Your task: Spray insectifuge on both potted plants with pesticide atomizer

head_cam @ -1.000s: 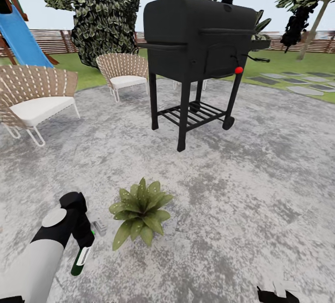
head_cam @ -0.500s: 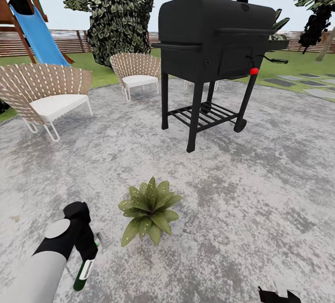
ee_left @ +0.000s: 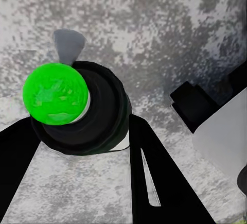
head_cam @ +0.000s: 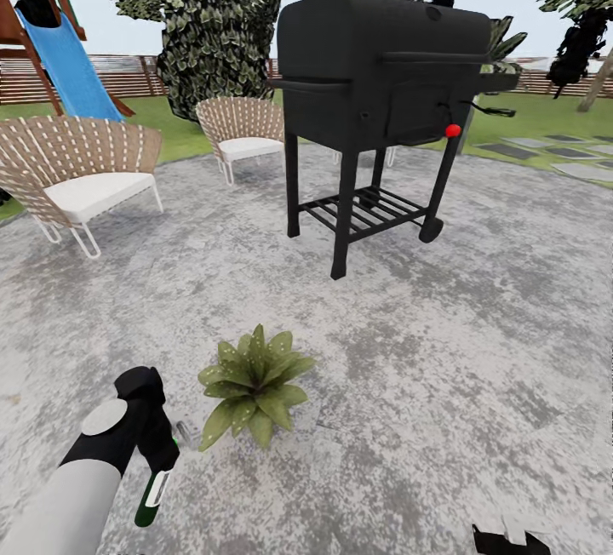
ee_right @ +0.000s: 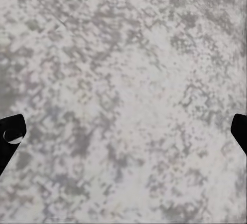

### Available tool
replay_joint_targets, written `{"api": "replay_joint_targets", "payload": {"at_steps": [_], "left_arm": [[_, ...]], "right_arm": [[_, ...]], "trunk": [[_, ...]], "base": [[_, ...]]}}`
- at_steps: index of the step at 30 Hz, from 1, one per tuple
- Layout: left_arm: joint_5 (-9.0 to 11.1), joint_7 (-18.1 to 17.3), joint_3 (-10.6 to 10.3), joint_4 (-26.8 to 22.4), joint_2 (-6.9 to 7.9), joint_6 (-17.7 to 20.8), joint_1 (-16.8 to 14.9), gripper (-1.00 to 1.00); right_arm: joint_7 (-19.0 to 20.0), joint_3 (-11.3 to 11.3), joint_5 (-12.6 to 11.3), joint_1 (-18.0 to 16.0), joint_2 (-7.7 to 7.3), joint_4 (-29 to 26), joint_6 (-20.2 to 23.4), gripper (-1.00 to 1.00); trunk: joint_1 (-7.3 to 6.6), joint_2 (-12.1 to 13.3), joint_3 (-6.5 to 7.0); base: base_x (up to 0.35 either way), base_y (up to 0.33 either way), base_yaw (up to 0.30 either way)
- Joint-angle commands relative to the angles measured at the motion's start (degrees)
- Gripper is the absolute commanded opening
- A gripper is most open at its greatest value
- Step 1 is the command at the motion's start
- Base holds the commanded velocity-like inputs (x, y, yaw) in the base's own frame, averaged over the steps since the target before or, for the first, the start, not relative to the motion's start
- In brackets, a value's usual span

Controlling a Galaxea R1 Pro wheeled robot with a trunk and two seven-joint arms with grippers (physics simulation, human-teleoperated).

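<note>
Head view: the left gripper [head_cam: 157, 461] pinches the pesticide atomizer [head_cam: 151, 495], lifted, at eight o'clock of the potted plant [head_cam: 253, 385], spraying apparently still to do; right gripper [ee_right: 123, 131] spread.

The left gripper [head_cam: 157, 461] hangs over the patio [head_cam: 477, 342], the pesticide atomizer [head_cam: 151, 495] between its fingers. A potted plant [head_cam: 253, 385] sits just to its right. The grill [head_cam: 383, 87] stands far ahead beyond the plant; two chairs [head_cam: 77, 172] stand ahead, leftward.
</note>
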Motion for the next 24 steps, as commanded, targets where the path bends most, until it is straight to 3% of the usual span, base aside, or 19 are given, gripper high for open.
{"api": "replay_joint_targets", "payload": {"at_steps": [1,9,17,18,24], "left_arm": [[-0.45,-0.52,0.12,-0.05,-0.01,0.6,-0.04,-1.0],[-0.42,0.45,0.04,0.37,0.28,0.6,-0.04,-1.0],[0.05,2.52,0.18,0.78,0.49,0.6,0.72,-1.0],[0.57,3.03,0.18,0.8,0.36,0.6,0.83,-1.0],[10.27,11.09,0.14,0.34,0.2,0.58,1.03,-1.0]], "right_arm": [[0.33,-0.49,0.3,-0.05,0.06,0.05,-0.26,1.0],[0.35,-0.49,0.3,-0.05,0.25,0.04,-0.26,1.0],[0.35,-0.49,0.37,-0.05,0.32,0.09,-0.25,1.0],[0.35,-0.49,0.38,-0.05,0.32,0.1,-0.24,1.0],[0.35,-0.47,0.32,-0.05,0.32,0.07,-0.26,1.0]], "trunk": [[-0.01,-0.02,-0.05],[-0.01,-0.02,-0.05],[-0.01,-0.02,-0.05],[-0.01,-0.02,-0.05],[-0.01,-0.02,-0.05]], "base": [[0.0,-0.27,0.103],[0.0,-0.257,0.242],[0.0,-0.036,0.184],[0.0,-0.002,0.021],[0.0,0.0,0.003]]}}
